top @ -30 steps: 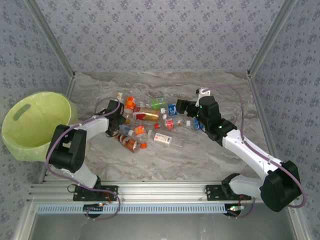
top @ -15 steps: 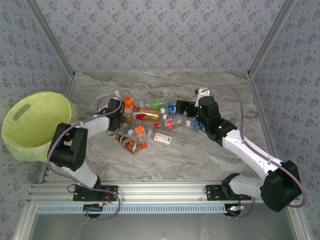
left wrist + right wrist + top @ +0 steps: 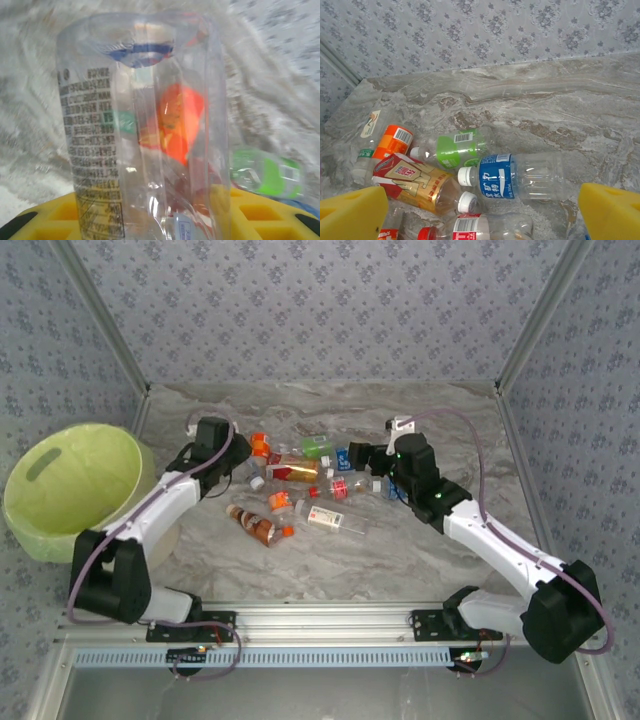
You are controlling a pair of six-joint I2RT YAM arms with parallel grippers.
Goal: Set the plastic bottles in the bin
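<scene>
A clear bottle [image 3: 145,125] is clenched in my left pincer [image 3: 150,225], seemingly lifted off the bench [image 3: 430,410] but not yet over the bin [image 3: 75,430], which holds no bottles as far as I can see inside. The other bottles [image 3: 300,480], a dozen or so, lie heaped on the bench to the right of the bin, so I judge the job barely begun. My right pincer [image 3: 480,215] hangs released, jaws wide, above the side of the heap farthest from the bin.
</scene>
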